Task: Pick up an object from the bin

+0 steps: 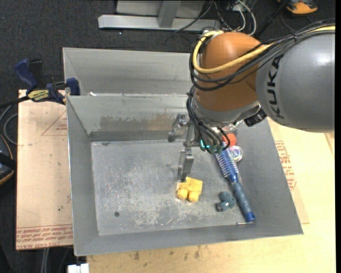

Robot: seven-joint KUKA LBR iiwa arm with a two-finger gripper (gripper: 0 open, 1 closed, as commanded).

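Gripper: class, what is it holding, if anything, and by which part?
It cannot be told. The gripper hangs right above the yellow block in the bin; no hold shows.

A small yellow plastic piece (190, 190), blocky with rounded knobs on its lower-left side, lies flat on the grey bin floor (133, 197), toward four o'clock from the floor's middle, apart from the walls.

Probably a robotics lab, KUKA arm (303, 80), metal bin (133, 176), floor cables (237, 15)
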